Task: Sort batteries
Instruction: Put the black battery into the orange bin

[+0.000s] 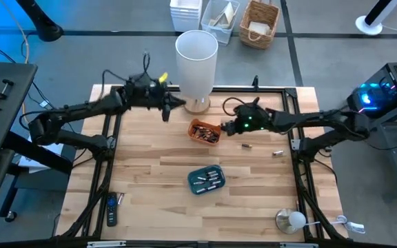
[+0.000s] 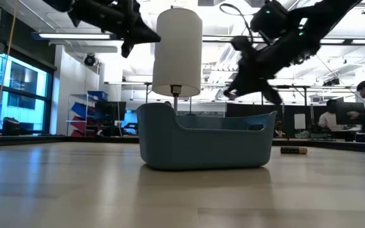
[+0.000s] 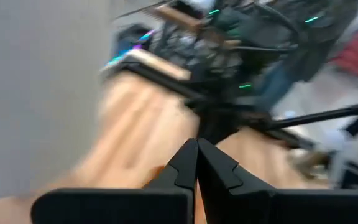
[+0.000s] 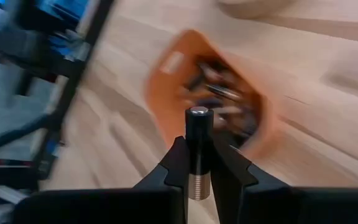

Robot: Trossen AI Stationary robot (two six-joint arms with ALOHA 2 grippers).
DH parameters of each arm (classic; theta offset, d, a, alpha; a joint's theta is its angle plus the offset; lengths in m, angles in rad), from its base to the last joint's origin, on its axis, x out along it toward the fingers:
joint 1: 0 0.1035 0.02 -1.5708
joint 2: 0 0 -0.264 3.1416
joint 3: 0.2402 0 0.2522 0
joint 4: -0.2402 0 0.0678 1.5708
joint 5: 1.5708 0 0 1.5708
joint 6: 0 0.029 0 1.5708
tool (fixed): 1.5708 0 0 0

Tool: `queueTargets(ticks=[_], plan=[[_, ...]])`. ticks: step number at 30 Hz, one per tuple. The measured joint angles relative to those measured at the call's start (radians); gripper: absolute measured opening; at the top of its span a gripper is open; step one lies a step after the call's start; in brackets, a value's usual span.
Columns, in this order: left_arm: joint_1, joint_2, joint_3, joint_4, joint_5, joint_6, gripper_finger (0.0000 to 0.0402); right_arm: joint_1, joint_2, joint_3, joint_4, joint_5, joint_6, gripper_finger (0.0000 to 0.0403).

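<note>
Above the orange tray [image 1: 204, 131] of mixed batteries, right gripper [image 4: 199, 163] clamped on one dark, silver-capped battery [image 4: 199, 146] — several already in the blue tray [image 1: 206, 180], two loose, plenty left — left gripper [image 1: 173, 104] shut, moving.

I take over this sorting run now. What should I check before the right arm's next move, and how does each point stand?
1. Right gripper shut on a battery: ok.
2. Battery upright between the fingers: ok.
3. Orange tray of batteries beside the gripper: ok.
4. Blue tray unobstructed: ok.
5. Left gripper shut, empty, away near the white cylinder: ok.
6. Which tray suits this battery: cannot tell.
</note>
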Motion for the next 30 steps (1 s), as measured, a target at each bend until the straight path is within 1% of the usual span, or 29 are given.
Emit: queueTargets(ticks=[2, 5, 7, 10, 13, 14, 15, 18, 21, 23, 25, 27, 30], plan=[[-0.064, 0.001, -0.088, 0.166, 0.001, -0.056, 0.0000, 0.006, 0.068, 0.000, 0.135, 0.001, 0.007, 0.0033], [-0.143, 0.011, -0.237, 0.449, -0.011, -0.190, 0.0000, 0.005, 0.166, 0.000, 0.245, -0.002, 0.032, 0.0033], [-0.160, 0.011, -0.321, 0.559, -0.026, -0.273, 0.0000, 0.002, 0.221, 0.023, 0.256, -0.002, 0.034, 0.0033], [-0.162, 0.008, -0.414, 0.660, -0.049, -0.380, 0.0000, 0.004, 0.301, 0.093, 0.224, -0.026, -0.020, 0.0033], [-0.161, 0.007, -0.472, 0.724, -0.077, -0.432, 0.0000, 0.020, 0.371, 0.188, 0.115, -0.070, -0.110, 0.0033], [-0.161, 0.006, -0.486, 0.735, -0.081, -0.437, 0.0000, 0.026, 0.387, 0.224, 0.062, -0.067, -0.147, 0.0034], [-0.161, 0.006, -0.496, 0.741, -0.085, -0.437, 0.0000, 0.032, 0.400, 0.261, 0.004, -0.052, -0.181, 0.0044], [-0.161, 0.006, -0.507, 0.745, -0.092, -0.438, 0.0000, 0.044, 0.437, 0.372, -0.173, -0.012, -0.274, 0.0105], [-0.161, 0.006, -0.509, 0.744, -0.092, -0.437, 0.0000, 0.049, 0.444, 0.465, -0.345, -0.006, -0.380, 0.0170], [-0.157, 0.006, -0.509, 0.748, -0.092, -0.437, 0.0000, 0.049, 0.425, 0.509, -0.429, -0.005, -0.459, 0.0203], [-0.149, 0.006, -0.509, 0.745, -0.090, -0.436, 0.0000, 0.049, 0.399, 0.535, -0.508, -0.003, -0.500, 0.0223], [-0.136, 0.006, -0.509, 0.741, -0.073, -0.436, 0.0000, 0.048, 0.361, 0.539, -0.625, 0.000, -0.534, 0.0232], [-0.119, 0.006, -0.509, 0.737, -0.051, -0.435, 0.0000, 0.061, 0.261, 0.473, -0.764, 0.050, -0.560, 0.0236]])
